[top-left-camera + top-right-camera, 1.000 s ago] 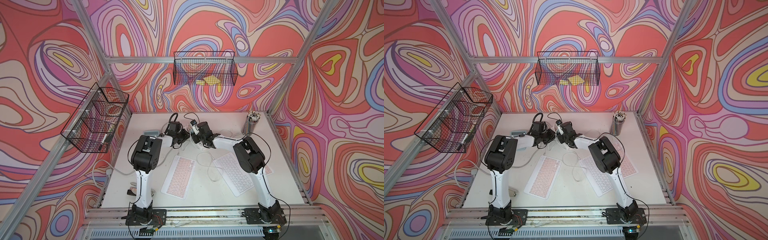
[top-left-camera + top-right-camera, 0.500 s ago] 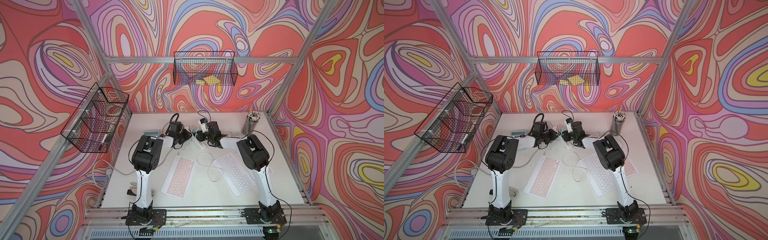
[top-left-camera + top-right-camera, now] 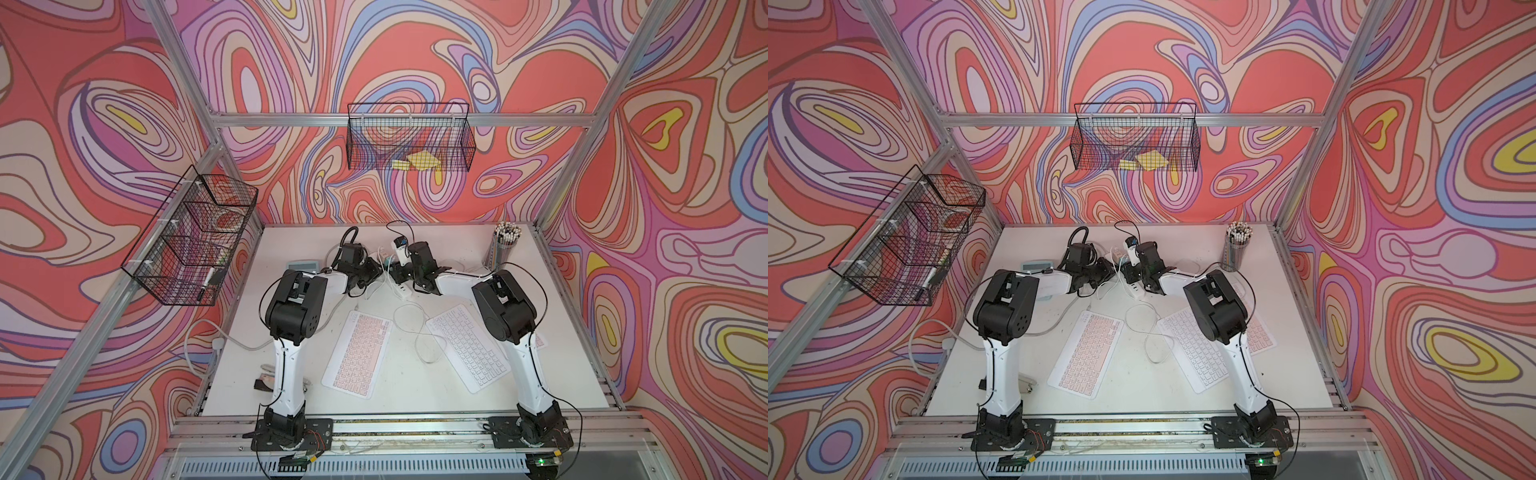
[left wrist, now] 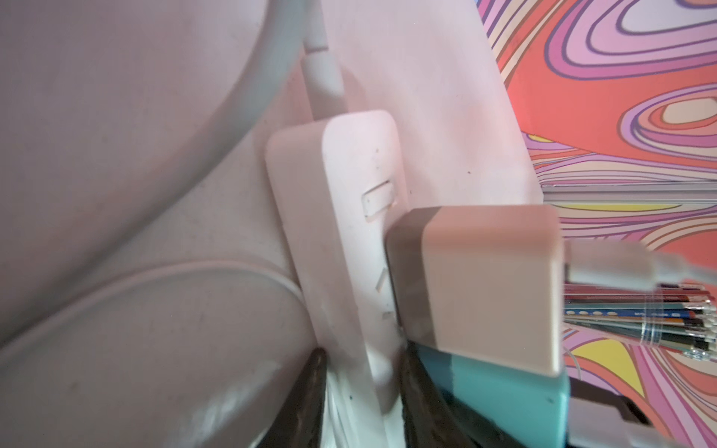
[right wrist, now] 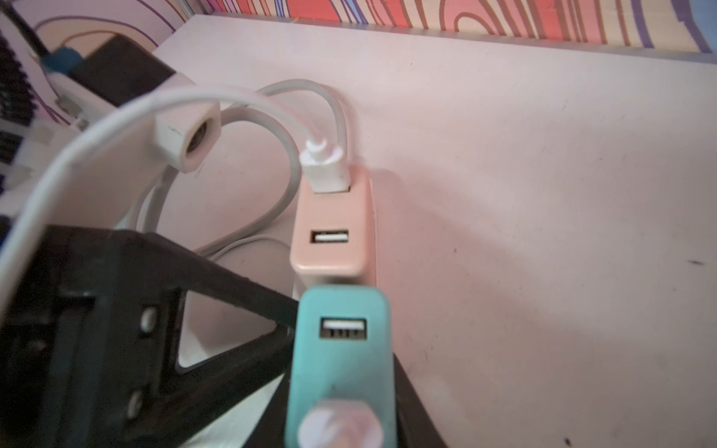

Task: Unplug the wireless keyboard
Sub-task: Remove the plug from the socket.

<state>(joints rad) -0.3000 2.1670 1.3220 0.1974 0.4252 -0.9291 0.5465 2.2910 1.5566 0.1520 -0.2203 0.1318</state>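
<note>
The right gripper (image 5: pixel 345 337) has tipped upright over the teal charger (image 5: pixel 337 372), its jaws straddling it, grip unclear. The left gripper (image 4: pixel 362 380) has its jaws around the power strip (image 4: pixel 349 217). The USB plug (image 5: pixel 325 170) sits in the pink charger (image 5: pixel 329 256), not yet pulled.

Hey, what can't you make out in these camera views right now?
- Right wrist view: blurred, close teal adapter hides whether the right gripper grips anything.
- Top views: white cable too thin to trace to its end.
- Left wrist view: power strip cut off by the edge.

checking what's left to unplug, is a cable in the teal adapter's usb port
Yes, the teal adapter has a white plug in one port; another sits in the pink adapter.
</note>
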